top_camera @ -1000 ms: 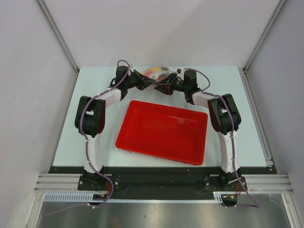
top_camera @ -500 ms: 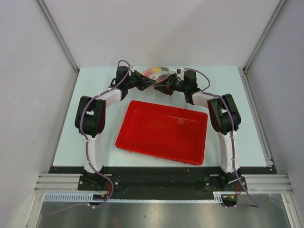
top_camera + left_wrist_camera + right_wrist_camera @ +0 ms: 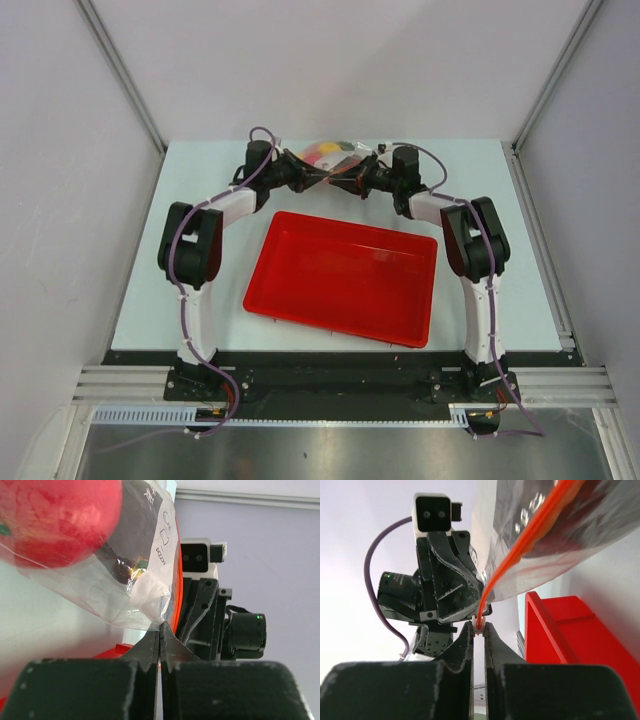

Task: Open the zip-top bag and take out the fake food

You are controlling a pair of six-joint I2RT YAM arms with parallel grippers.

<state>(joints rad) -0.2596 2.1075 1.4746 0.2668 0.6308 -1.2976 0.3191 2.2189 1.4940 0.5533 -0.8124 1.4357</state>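
Observation:
The zip-top bag (image 3: 334,152) hangs between my two grippers at the back of the table, above the far edge of the red tray. Fake food shows inside it: a large red fruit (image 3: 60,515), a dark maroon piece (image 3: 121,572), and yellow and red pieces seen from above. My left gripper (image 3: 160,625) is shut on the bag's clear lower corner (image 3: 150,600). My right gripper (image 3: 479,625) is shut on the small white slider at the end of the orange zip strip (image 3: 520,555). The grippers face each other, left (image 3: 318,174) and right (image 3: 350,180).
The red tray (image 3: 300,290) lies mid-table, just in front of the grippers, and nothing lies in it. Its rim shows in the right wrist view (image 3: 540,615). White walls and metal frame posts enclose the table on three sides.
My right gripper has shifted slightly to the right, away from the left one, with the zip slider in it. The left gripper has kept hold of the bag's corner.

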